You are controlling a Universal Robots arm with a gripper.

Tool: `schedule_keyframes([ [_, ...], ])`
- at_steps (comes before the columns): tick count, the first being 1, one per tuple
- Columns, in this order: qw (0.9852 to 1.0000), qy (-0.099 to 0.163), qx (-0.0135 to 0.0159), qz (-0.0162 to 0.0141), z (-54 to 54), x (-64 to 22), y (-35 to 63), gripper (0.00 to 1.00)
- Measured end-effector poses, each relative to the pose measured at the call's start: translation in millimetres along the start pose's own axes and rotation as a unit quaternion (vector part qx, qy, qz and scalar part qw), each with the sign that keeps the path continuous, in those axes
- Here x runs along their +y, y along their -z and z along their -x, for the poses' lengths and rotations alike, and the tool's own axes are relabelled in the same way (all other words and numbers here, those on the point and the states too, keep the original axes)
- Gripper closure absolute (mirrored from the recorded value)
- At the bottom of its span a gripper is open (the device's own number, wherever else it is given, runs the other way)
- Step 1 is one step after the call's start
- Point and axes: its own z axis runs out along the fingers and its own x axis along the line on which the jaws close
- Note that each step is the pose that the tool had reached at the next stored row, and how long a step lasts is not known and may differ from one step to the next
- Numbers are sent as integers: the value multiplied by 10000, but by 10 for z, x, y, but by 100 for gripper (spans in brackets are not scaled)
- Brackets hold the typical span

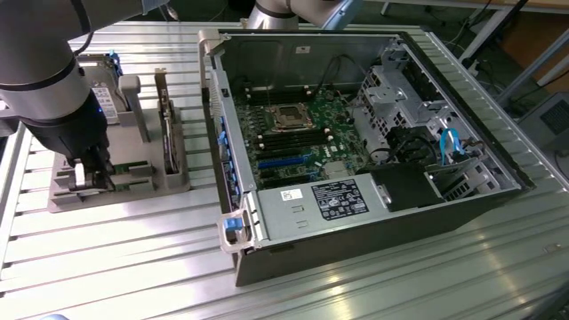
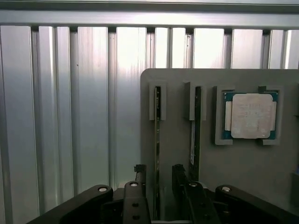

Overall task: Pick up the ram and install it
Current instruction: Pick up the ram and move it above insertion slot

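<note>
The ram (image 2: 157, 122) is a thin green stick standing on edge in a slot of the grey holder plate (image 2: 177, 88). My gripper (image 2: 159, 176) is open, with one black finger on each side of the stick's near end; I cannot tell whether they touch it. A second, darker stick (image 2: 196, 130) stands in the neighbouring slot. In the exterior view my gripper (image 1: 89, 179) hangs low over the front of the grey holder (image 1: 124, 193) at that view's left. The open computer case (image 1: 356, 133) lies to the right, its motherboard memory slots (image 1: 286, 141) exposed.
A processor chip (image 2: 252, 115) sits in a pocket of the holder beside the sticks. A labelled drive (image 1: 105, 100) and a dark card (image 1: 167, 133) stand upright in the holder. The case's metal side wall (image 1: 218, 133) rises between holder and motherboard. Ribbed aluminium table (image 1: 133, 253) lies all around.
</note>
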Motion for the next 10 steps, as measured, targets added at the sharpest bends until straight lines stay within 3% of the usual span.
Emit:
schedule_keyframes([
  [10, 10000, -1, 0, 0, -9, 18, -192, 64],
])
